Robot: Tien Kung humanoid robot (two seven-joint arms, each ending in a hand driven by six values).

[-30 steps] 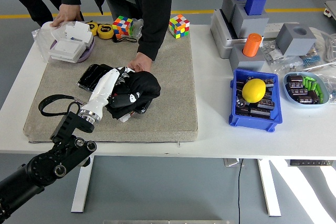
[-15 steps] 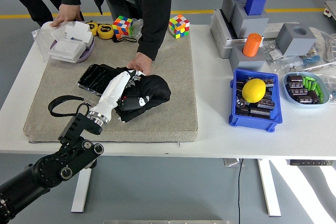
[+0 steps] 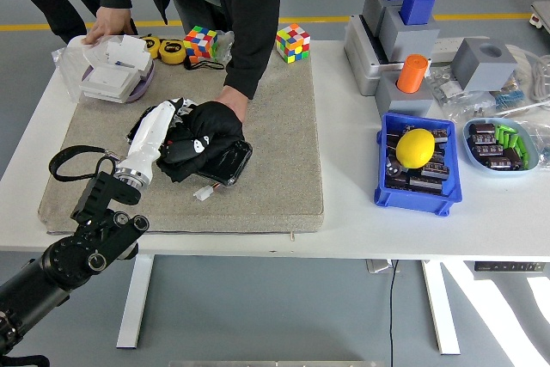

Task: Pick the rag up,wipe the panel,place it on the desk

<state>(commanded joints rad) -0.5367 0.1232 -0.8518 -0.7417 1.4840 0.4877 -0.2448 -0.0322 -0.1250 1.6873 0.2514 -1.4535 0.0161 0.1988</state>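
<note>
Rag, black and bunched, sits under my left robot hand, whose black fingers are in among its folds and closed on the cloth, as far as I can make out. It lies to the right of the palm and spreads over the dark glossy panel, of which only the right-hand corner and a bit of the left end show. I read the panel's long axis as running from upper left to lower right across the grey mat, so I judge the wiping stroke should go along that line, toward the exposed corner. The left arm is the only one over the table; my right arm is not in the picture.

A person's hand rests just beyond the rag's far edge, touching or nearly touching it, and that is what I would watch on any stroke away from me. A black strap loop lies beside my wrist, close enough to snag. Farther off stand two colour cubes, a white and purple box under the person's other hand, and well to the right a blue bin holding a yellow ball.
</note>
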